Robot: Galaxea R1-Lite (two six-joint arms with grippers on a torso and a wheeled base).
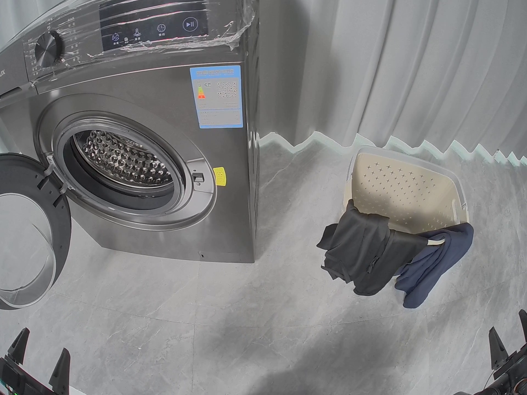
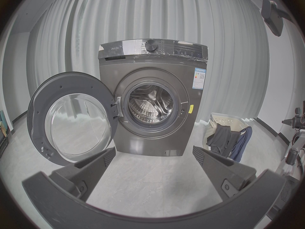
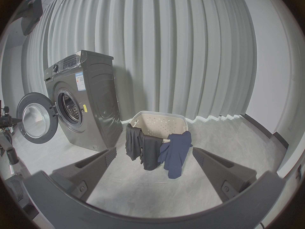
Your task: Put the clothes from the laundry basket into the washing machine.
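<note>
As the clothes hang now: black garment (image 1: 365,248) and navy garment (image 1: 433,261) are draped over the near rim of the laundry basket (image 1: 406,187), at 2 o'clock from the robot, with most of each hanging outside it.
Left gripper (image 2: 153,148): fingers spread, nothing held, low at 7 o'clock.
Right gripper (image 3: 154,149): fingers spread, nothing held, low at 5 o'clock, facing the basket.
Risk, double pick: the two garments meet below the rim, so a pinch there could lift both, or catch only a fold that slips free.
Risk, basket: it looks light, and a pull toward the robot may tip or drag it.
Risk, carry: a long trailing hem may sweep the floor or snag at the drum mouth.
Washing machine (image 1: 164,83): at 11 o'clock, with the drum (image 1: 123,157) open and bare metal inside.
Door (image 1: 27,231): swung wide toward 9 o'clock, and likely in the way of a left-arm swing.
Surroundings: a curtain (image 1: 411,56) runs from 12 to 2 o'clock behind the basket.
</note>
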